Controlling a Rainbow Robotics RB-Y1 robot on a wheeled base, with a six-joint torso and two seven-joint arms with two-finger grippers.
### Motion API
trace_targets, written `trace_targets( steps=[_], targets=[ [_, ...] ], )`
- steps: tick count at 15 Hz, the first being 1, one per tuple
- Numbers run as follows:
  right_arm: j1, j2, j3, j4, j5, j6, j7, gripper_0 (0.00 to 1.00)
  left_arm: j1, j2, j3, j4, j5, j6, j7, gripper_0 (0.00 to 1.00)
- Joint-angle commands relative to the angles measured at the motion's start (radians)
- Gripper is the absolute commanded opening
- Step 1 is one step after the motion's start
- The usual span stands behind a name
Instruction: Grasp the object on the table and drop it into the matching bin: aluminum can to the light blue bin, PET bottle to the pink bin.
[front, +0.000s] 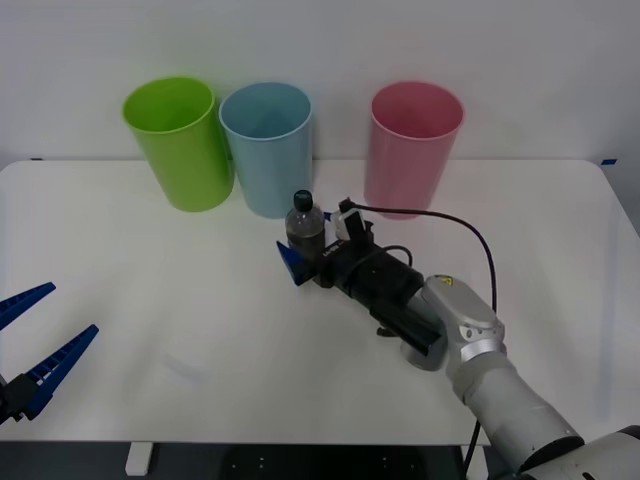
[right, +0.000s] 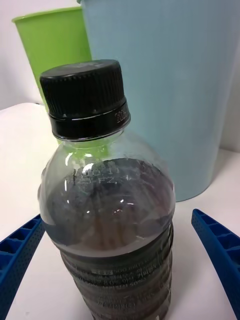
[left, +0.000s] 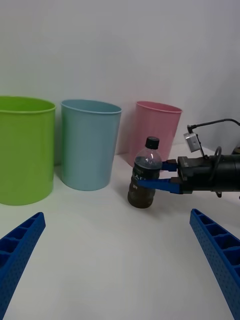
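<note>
Left gripper (front: 40, 335) idling open far left of the PET bottle (front: 305, 229), which is standing just before the light blue bin (front: 267, 148); right gripper (front: 301, 262) straddling it unclosed—close squarely on the label band, then lifting toward the pink bin (front: 412, 145).

Looks like a lab test setup: a bare white tabletop (front: 150, 300) against a blank white wall (front: 320, 40), three coloured bins (front: 268, 150) lined along its far edge.

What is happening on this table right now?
The right pincer has its blue fingers on either side of the PET bottle, which stands upright on the table just before the light blue bin. The fingers look open, not yet clamped. The pink bin waits behind. The left pincer idles open at the table's near left.
</note>
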Motion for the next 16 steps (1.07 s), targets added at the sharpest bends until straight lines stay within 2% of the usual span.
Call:
trace_targets(
  steps=[1, 2, 3, 4, 16],
  targets=[
    [0.000, 0.000, 0.001, 0.000, 0.000, 0.012, 0.006, 1.00, 0.000, 0.000, 0.000, 0.000, 0.000, 0.000, 0.000, 1.00],
    [0.000, 0.000, 0.001, 0.000, 0.000, 0.012, 0.009, 0.83, 0.000, 0.000, 0.000, 0.000, 0.000, 0.000, 0.000, 1.00],
    [0.000, 0.000, 0.001, 0.000, 0.000, 0.012, 0.010, 0.13, 0.000, 0.000, 0.000, 0.000, 0.000, 0.000, 0.000, 1.00],
    [0.000, 0.000, 0.003, 0.000, 0.000, 0.014, 0.010, 0.00, 0.000, 0.000, 0.000, 0.000, 0.000, 0.000, 0.000, 1.00],
    [0.002, -0.018, 0.010, -0.034, 0.003, 0.020, -0.036, 0.00, 0.000, 0.000, 0.000, 0.000, 0.000, 0.000, 0.000, 1.00]
  ],
)
